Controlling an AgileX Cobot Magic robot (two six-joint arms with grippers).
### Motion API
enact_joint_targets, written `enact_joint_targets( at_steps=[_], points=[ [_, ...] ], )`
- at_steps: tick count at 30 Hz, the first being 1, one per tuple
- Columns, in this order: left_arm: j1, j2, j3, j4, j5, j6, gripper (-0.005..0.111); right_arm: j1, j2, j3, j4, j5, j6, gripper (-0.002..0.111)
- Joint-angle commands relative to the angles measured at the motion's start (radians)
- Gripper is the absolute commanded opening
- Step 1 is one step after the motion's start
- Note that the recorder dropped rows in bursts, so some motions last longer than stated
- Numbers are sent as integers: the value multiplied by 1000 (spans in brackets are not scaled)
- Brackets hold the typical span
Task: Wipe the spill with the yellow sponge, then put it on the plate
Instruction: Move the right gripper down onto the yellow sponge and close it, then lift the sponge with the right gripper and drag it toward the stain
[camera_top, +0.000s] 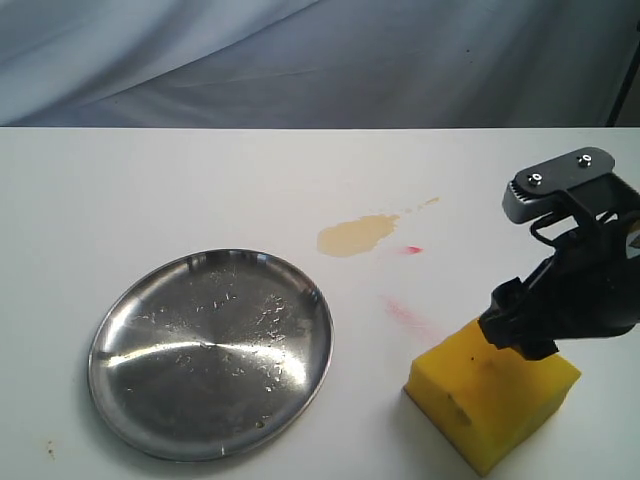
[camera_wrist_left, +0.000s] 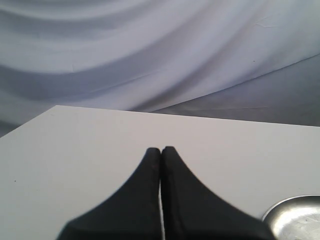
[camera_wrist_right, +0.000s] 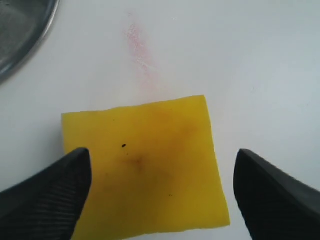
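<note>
On the white counter (camera_top: 150, 190), right side of the exterior view: thick bright-yellow foam sponge block (camera_top: 490, 405), dark specks and a dent on its top face. Right gripper (camera_wrist_right: 162, 167) sits directly over it, jaws spread wide, one finger on each side. The pads look clear of the foam, but the wrist angle makes that hard to confirm. Small tan-beige liquid spill (camera_top: 355, 236) lies well apart from the sponge, farther back on the counter, with tiny droplets trailing off. Pink-red streak (camera_top: 405, 312) sits between spill and sponge. Round shiny steel plate (camera_top: 210, 355) is on the left, near the spill. Left gripper (camera_wrist_left: 161, 151): jaws pressed together, above the counter beside the plate's rim.
</note>
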Motion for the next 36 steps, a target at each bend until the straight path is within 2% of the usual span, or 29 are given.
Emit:
enact_joint_targets(
  at_steps=[1, 16, 25, 36],
  points=[
    [-5, -4, 5, 1, -1, -5, 0, 3, 37, 29, 20, -61, 7, 73],
    [-5, -4, 5, 1, -1, -3, 0, 1, 212, 35, -7, -186, 3, 73],
    [-5, -4, 5, 1, -1, -5, 0, 1, 221, 35, -96, -188, 76, 73],
    [-5, -4, 5, 1, -1, -1, 0, 1, 291, 62, -65, -158, 97, 72]
  ],
)
